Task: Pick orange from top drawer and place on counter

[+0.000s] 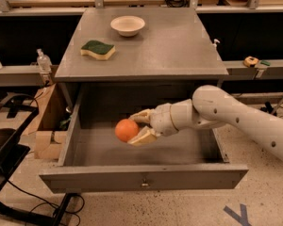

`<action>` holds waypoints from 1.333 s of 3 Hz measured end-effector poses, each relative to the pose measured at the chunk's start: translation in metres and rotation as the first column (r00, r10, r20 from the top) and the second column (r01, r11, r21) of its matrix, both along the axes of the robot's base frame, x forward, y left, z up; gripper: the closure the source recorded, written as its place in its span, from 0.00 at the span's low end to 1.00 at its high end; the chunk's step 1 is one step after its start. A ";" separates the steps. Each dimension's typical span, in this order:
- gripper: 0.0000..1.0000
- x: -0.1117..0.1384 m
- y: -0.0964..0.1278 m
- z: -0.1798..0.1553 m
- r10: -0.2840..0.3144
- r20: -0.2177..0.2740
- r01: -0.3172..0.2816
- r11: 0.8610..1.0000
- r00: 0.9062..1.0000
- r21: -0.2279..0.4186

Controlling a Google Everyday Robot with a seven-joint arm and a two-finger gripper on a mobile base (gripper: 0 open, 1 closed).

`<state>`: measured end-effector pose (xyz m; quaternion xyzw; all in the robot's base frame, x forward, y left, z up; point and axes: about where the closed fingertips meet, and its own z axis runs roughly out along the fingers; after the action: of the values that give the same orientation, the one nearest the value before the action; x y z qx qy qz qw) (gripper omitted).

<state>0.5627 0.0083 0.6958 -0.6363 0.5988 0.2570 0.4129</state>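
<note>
The orange (126, 129) is a small round fruit held between the two pale fingers of my gripper (140, 125). The gripper is shut on it and holds it above the floor of the open top drawer (144, 177), left of the drawer's middle. My white arm (236, 114) reaches in from the right. The drawer is pulled out, with a small knob on its grey front panel. The grey counter (170, 46) lies above and behind it.
A white bowl (128, 25) stands at the back of the counter. A green and yellow sponge (98, 49) lies at its left. A cardboard box (47, 126) and black cables sit on the floor at the left. Benches run behind.
</note>
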 end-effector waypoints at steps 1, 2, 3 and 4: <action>1.00 0.016 -0.011 0.028 -0.030 -0.022 0.030 0.999 0.999 0.038; 1.00 0.052 -0.030 0.073 -0.116 -0.035 0.118 0.991 0.993 0.065; 1.00 0.096 -0.051 0.140 -0.228 -0.021 0.229 0.969 0.973 0.090; 1.00 0.140 -0.068 0.219 -0.352 0.023 0.348 0.932 0.936 0.105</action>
<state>0.7028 -0.0599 0.9149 -0.5033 0.6803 0.1958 0.4955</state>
